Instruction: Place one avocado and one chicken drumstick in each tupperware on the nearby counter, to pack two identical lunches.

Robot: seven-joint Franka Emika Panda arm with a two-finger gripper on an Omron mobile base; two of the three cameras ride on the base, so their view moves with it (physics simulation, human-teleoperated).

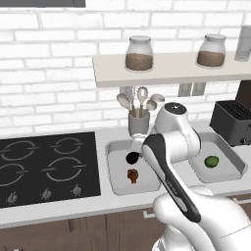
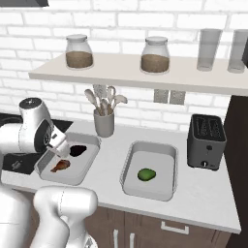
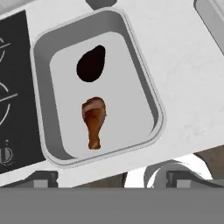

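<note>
The gripper [image 3: 103, 180] hangs with its jaws spread wide and nothing between them, above the left tub [image 3: 146, 94], which already holds a near-black avocado [image 3: 91, 64] and a dark drumstick [image 3: 94, 120] lying apart from each other on the floor of the tub. That lunch looks packed, so the step in hand is, I'd say, to pull clear: lift straight up before swinging, so the fingers don't catch the rim or nudge the drumstick. The right tub [image 2: 133, 152] has only a green avocado [image 2: 146, 174] in it and seems to lack its drumstick; I can't spot the second one from here, so the arm may have to look elsewhere for it. Both tubs sit on the pale counter [image 2: 208, 193], well apart, the left one just beside the black hob [image 1: 46, 164]. Behind them stands a grey cup of utensils [image 2: 104, 121], and a dark toaster [image 2: 207, 140] sits to the right. A white shelf [image 2: 145, 77] on the brick wall carries two jars [image 2: 79, 51] and tumblers.
</note>
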